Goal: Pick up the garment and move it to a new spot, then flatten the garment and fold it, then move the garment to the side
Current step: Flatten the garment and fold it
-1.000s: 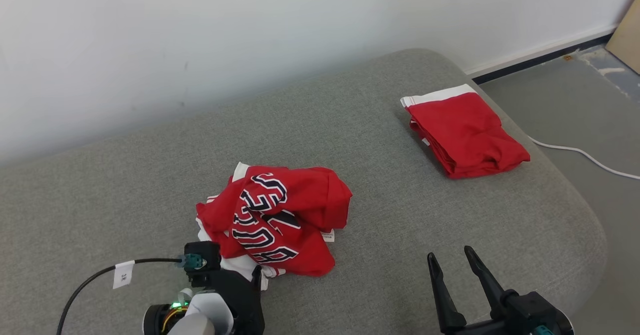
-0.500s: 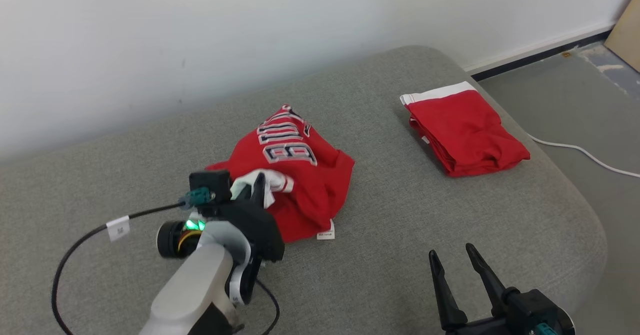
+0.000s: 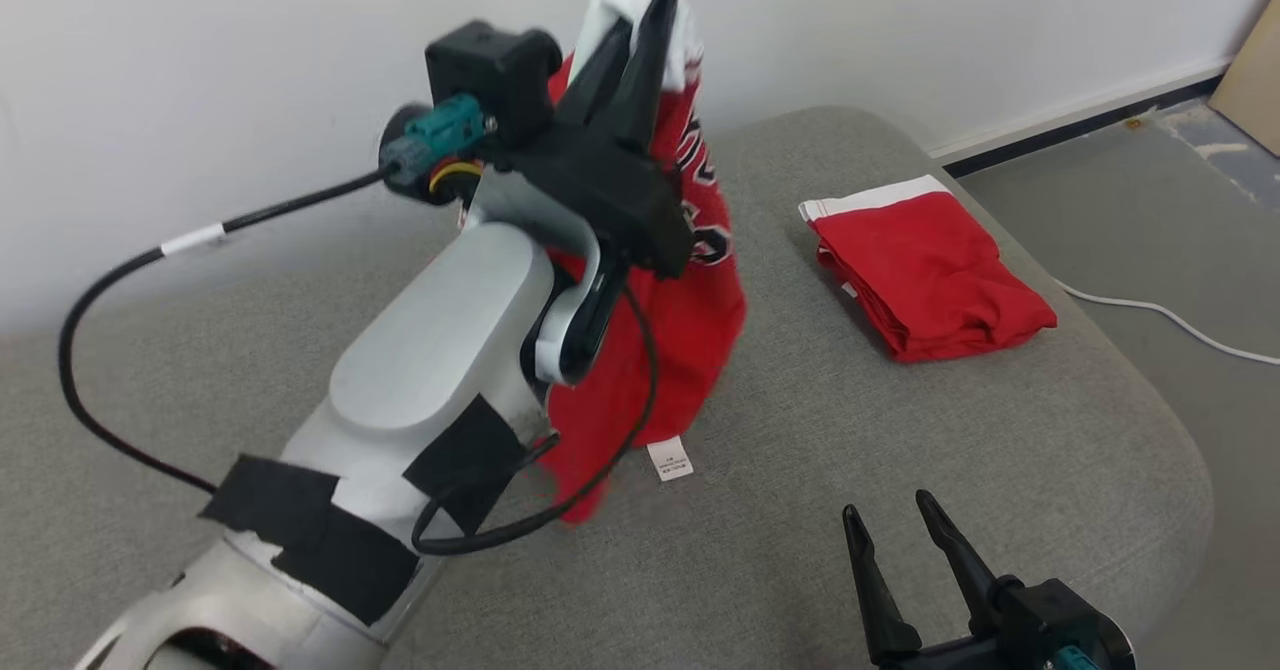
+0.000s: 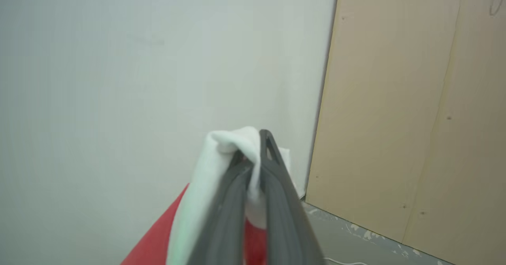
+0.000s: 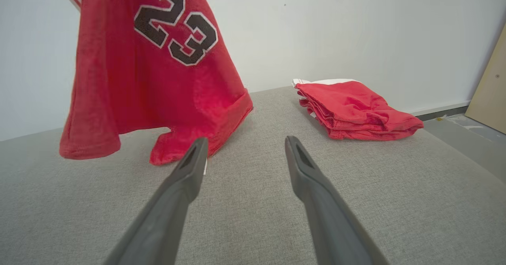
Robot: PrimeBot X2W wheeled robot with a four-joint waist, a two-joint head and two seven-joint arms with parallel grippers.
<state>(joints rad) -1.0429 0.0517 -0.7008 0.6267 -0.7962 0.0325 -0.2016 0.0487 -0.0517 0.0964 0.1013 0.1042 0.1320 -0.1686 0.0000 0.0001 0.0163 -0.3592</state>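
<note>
My left gripper (image 3: 647,8) is up high. Its two dark fingers are squeezed tight on the white edge of the red cloth jersey with the number 23 (image 3: 690,340). The jersey hangs down from them in front of the white wall (image 3: 250,70), over the big grey cloth cushion (image 3: 900,430). Its bottom end comes close to the cushion, but I cannot tell if it touches. My right gripper (image 3: 888,506) sits low over the cushion, fingers spread apart, holding nothing. A folded red cloth piece with a white band (image 3: 930,275) lies well apart from the jersey, on the cushion's far right side.
</note>
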